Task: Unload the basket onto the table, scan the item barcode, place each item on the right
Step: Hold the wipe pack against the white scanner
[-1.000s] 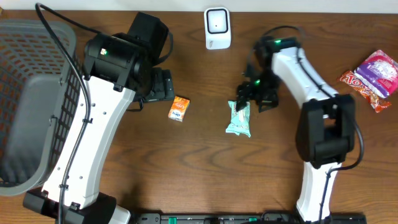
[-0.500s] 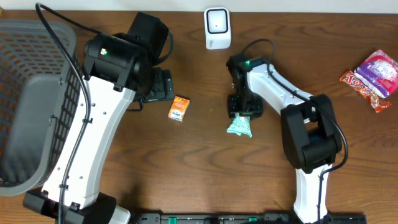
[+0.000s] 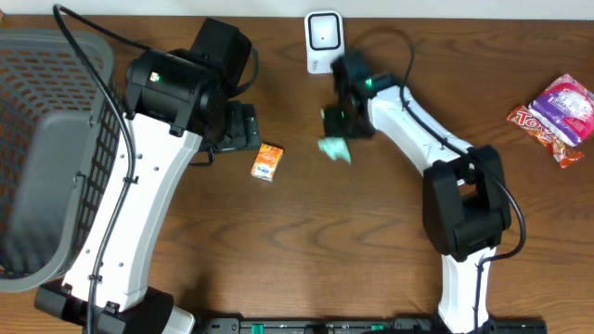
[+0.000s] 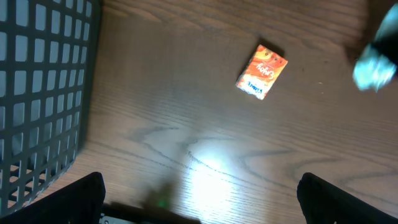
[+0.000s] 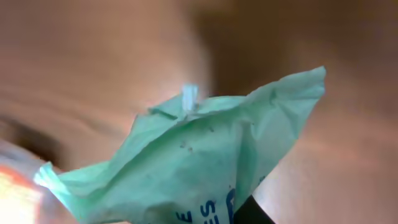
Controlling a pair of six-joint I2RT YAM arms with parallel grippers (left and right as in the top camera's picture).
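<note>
green packet (image 3: 334,149) hangs pinched at one end in our right gripper (image 3: 338,118), near the scanner (image 3: 325,42); we should turn its printed face squarely to that window and hold steady, left gripper (image 4: 200,190) spread wide, idle by the orange box (image 3: 267,161)

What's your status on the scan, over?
Right gripper shut on green packet, held near the scanner. Left gripper open, empty. Orange packet on table, off to the side.
</note>
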